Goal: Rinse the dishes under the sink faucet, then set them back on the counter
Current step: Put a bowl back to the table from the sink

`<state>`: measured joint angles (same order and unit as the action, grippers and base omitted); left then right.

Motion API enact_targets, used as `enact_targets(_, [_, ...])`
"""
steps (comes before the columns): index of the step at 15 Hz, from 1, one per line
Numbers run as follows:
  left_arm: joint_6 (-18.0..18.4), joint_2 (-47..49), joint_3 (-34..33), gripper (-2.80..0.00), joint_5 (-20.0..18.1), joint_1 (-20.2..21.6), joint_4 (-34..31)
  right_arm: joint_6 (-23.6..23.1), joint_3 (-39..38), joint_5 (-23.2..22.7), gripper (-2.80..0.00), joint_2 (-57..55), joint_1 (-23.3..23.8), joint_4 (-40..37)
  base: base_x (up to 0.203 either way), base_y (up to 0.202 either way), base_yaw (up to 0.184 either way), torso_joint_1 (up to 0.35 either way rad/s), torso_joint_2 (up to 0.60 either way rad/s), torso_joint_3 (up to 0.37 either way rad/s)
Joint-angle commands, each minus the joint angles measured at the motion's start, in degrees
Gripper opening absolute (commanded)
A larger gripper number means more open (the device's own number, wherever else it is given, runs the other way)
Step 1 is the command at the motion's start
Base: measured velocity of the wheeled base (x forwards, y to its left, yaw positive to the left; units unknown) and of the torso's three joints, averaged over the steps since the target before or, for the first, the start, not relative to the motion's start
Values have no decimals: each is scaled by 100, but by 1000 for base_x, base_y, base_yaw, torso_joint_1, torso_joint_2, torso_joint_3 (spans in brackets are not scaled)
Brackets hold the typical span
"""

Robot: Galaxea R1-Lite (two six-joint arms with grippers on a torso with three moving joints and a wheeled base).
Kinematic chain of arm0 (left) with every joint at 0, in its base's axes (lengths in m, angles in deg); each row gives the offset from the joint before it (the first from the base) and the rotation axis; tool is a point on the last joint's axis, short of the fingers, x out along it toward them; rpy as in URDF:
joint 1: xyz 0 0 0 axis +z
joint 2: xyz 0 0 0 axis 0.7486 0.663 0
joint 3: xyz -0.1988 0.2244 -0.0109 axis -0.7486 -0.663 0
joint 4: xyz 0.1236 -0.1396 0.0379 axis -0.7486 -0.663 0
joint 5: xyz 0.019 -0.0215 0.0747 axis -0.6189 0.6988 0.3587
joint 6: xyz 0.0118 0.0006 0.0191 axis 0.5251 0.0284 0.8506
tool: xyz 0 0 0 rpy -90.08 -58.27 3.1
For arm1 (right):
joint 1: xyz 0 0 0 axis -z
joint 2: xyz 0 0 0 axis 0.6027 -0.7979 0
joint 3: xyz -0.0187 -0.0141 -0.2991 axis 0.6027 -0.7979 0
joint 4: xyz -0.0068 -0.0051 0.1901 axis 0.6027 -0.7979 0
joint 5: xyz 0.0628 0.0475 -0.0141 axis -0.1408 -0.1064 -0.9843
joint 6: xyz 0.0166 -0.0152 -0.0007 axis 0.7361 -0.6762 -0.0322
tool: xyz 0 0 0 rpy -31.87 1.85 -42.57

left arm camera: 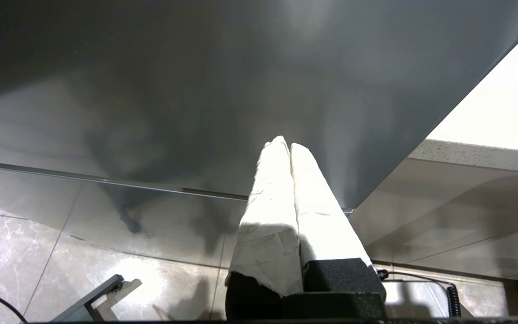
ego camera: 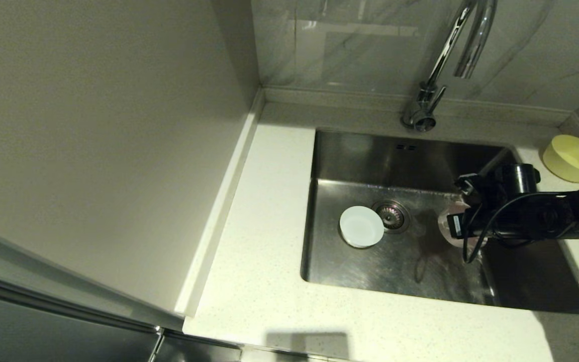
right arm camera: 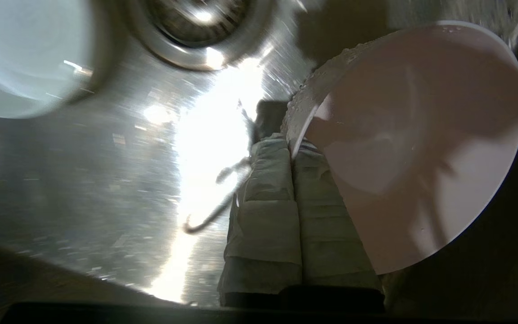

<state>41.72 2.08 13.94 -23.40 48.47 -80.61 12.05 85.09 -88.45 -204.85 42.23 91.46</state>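
- Grey-beige wall panel point(ego camera: 98, 130) fills the far left of the head view, meeting the counter point(ego camera: 264, 281) along a low raised edge strip point(ego camera: 219, 211) that runs diagonally toward the back corner.
- White speckled stone lies bare and open between that strip and the sink's left rim, and widens into a broad band along the front edge.
- Left gripper point(left arm camera: 288, 146) shows only in its own wrist view, hanging by a dark cabinet front point(left arm camera: 196, 90) above a marbled tile floor point(left arm camera: 25, 252); its two cloth-wrapped fingers point(left arm camera: 268, 202) are pressed flat together with nothing between them.
- Brushed steel sink point(ego camera: 329, 166) sits sunk in the counter, its walls steep and its floor wet and glaring.
- White bowl point(ego camera: 361, 227) rests on the sink floor, touching the left side of the round strainer drain point(ego camera: 391, 216); open floor stretches in front of both.
- Chrome faucet point(ego camera: 438, 70) rises behind the back rim against the marbled backsplash point(ego camera: 360, 45), its spout arching over the basin.
- Right gripper point(right arm camera: 291, 146) reaches in over the sink's right half, its fingers closed tight on the rim of the pink bowl point(right arm camera: 421, 144), which is tipped on edge with droplets along its lip; whether the bowl is clear of the floor I cannot tell.
- Yellow-green bowl point(ego camera: 573, 158) stands on the counter in the back right corner, just beyond the sink's right rim, upright with its opening showing and nothing visible inside.
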Motion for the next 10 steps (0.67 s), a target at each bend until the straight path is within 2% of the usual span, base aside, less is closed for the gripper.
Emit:
enact_targets(1, [-4, -9, 0, -280, 4, 0, 3, 100, -183, -990, -280, 563, 97, 34, 0, 0, 0, 0, 0, 0])
enact_targets(2, [-4, -9, 0, -280, 4, 0, 3, 317, -230, -1591, -280, 732, 129, 34, 0, 0, 0, 0, 0, 0])
enact_targets(6, [-4, -9, 0, -280, 4, 0, 3, 1990, -527, -3759, -280, 1614, 29, -122, 0, 0, 0, 0, 0, 0])
enact_targets(8, [-4, -9, 0, -280, 4, 0, 3, 3245, -567, -4454, -280, 1911, -104, -145, 0, 0, 0, 0, 0, 0])
enact_targets(10, [-4, -9, 0, -280, 4, 0, 3, 4813, -450, -4908, -280, 2072, -216, -131, 0, 0, 0, 0, 0, 0])
